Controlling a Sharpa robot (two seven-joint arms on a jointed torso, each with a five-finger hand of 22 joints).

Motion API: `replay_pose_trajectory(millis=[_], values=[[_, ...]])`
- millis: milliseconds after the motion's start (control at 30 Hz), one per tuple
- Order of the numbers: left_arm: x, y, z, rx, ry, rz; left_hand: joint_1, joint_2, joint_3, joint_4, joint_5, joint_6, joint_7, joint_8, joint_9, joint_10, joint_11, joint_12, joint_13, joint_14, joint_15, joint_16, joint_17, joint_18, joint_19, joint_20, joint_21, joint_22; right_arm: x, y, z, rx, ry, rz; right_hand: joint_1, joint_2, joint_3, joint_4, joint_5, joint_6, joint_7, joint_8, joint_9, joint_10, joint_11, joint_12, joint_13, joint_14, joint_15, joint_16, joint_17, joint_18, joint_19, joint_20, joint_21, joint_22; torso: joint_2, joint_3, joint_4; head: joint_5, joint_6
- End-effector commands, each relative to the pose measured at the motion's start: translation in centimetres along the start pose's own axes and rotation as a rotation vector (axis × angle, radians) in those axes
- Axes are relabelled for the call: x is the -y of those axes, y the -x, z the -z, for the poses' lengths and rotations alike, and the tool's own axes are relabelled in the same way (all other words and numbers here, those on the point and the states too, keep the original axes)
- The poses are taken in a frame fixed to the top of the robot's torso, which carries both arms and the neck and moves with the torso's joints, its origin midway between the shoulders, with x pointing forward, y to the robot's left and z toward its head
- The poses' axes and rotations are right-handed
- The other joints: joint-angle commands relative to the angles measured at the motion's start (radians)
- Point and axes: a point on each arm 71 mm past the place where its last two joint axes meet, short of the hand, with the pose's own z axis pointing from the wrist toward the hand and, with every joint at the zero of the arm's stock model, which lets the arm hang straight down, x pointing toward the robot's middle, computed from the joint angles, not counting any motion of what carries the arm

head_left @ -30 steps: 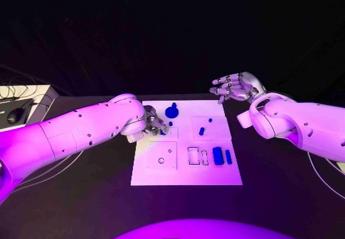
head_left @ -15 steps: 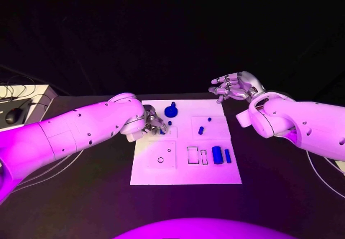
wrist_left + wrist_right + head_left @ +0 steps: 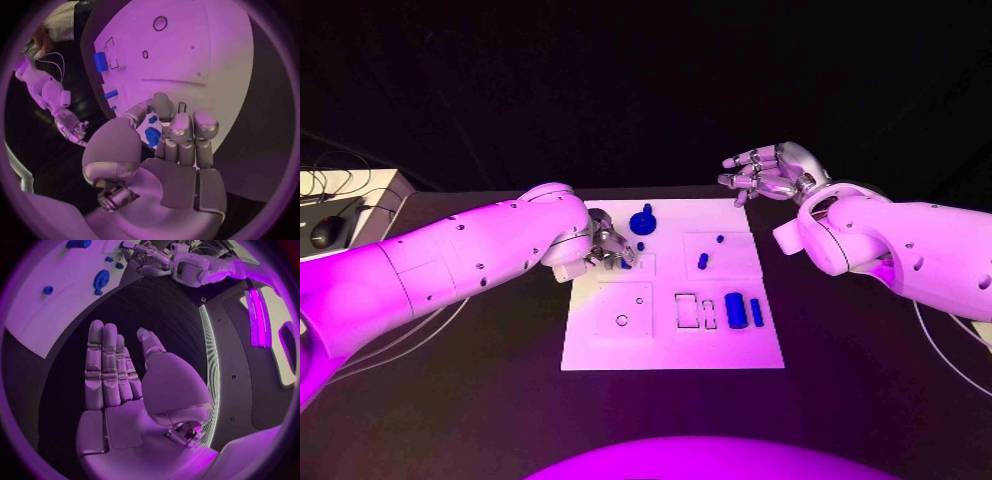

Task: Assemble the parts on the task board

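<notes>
Hands and parts at the task board — head and wrist views

Task board (image 3: 672,345), a white plate, lies in the middle of the black table (image 3: 473,400). Left hand (image 3: 609,248) sits low over the board's left edge, near its far end, with the fingers curled in toward the palm. The left wrist view shows these fingers (image 3: 181,131) bunched together above the white surface, with a small blue part (image 3: 152,136) just beside the thumb; whether the hand actually pinches that part cannot be told. In the head view a small blue piece (image 3: 627,265) shows right at the fingertips.

Right hand (image 3: 769,173) is raised beyond the board's far right corner, well apart from the parts. Its fingers are loosely spread and hold nothing — the right wrist view shows them (image 3: 103,365) extended side by side, with the thumb set apart, over the dark table.

Parts on the board, in the head view:
- a round blue part with a stem (image 3: 645,221) near the far edge, just beside the left hand;
- a tiny blue dot (image 3: 720,240) and a short blue peg (image 3: 704,262) in the far right area;
- a thick blue block (image 3: 736,312) and a slim blue bar (image 3: 757,312) side by side near the right edge;
- two empty rectangular outlines (image 3: 687,311) just left of the block, and a small ring-shaped hole (image 3: 622,321) in the near left area.
</notes>
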Motion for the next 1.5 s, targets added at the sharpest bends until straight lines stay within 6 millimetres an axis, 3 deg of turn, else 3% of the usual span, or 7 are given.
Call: replay_pose_trajectory(millis=[33,767,1200,1500], values=[[-0.03,-0.79,-0.19,-0.048,0.01,-0.019,0.027,0.04,-0.016,0.001,-0.002,0.084,-0.077,0.001,-0.002,0.043,-0.006,0.004,-0.003,0.001,0.006,0.005,0.0,-0.02,0.006,0.003,-0.004,0.001,-0.04,-0.2,-0.01,-0.017,0.008,0.005,-0.002,0.003,0.003,-0.006,0.007,-0.003,0.007,0.001,-0.001,-0.009,-0.001,-0.004,-0.001,0.001,0.003,-0.005,-0.001,-0.012,-0.009,0.002,0.004,-0.002,0.0,0.0001,-0.0009,0.001,0.0],[0.31,-0.64,0.02,-0.043,0.0,-0.025,0.023,0.045,-0.029,0.005,-0.006,0.101,-0.081,-0.002,-0.012,0.044,-0.008,0.011,-0.019,0.001,0.006,0.009,0.004,-0.021,0.008,0.003,-0.003,0.007,0.05,-0.34,0.01,-0.028,0.012,0.018,-0.002,0.002,0.008,-0.013,0.027,-0.002,0.008,0.0,-0.002,-0.008,-0.001,-0.007,-0.004,0.0,0.002,-0.006,-0.002,-0.012,-0.013,0.002,0.012,-0.004,0.0,0.0003,-0.0004,-0.002,-0.001],[0.29,-0.62,0.01,-0.047,0.002,-0.029,0.042,0.043,-0.211,0.062,-0.006,0.112,-0.087,-0.01,-0.022,0.044,-0.011,0.019,-0.038,0.001,0.003,0.01,0.002,-0.024,0.01,0.0,-0.007,0.012,0.09,-0.4,0.02,-0.03,0.014,0.022,-0.002,0.002,0.011,-0.016,0.032,-0.002,0.008,-0.001,-0.003,-0.009,-0.001,-0.009,-0.004,-0.001,0.003,-0.007,-0.003,-0.012,-0.015,0.002,0.014,-0.005,0.0,-0.0004,0.0003,-0.002,-0.003],[0.17,-0.54,0.0,-0.043,0.004,-0.028,0.048,0.036,-0.249,0.078,-0.006,0.114,-0.088,-0.012,-0.024,0.044,-0.012,0.019,-0.038,0.001,0.002,0.01,0.001,-0.024,0.01,-0.001,-0.008,0.014,0.11,-0.39,0.03,-0.03,0.014,0.024,-0.003,0.002,0.012,-0.019,0.034,-0.002,0.008,-0.001,-0.003,-0.008,-0.001,-0.009,-0.005,-0.001,0.003,-0.007,-0.003,-0.012,-0.016,0.002,0.017,-0.005,0.0,-0.0004,-0.0001,-0.001,-0.002]])
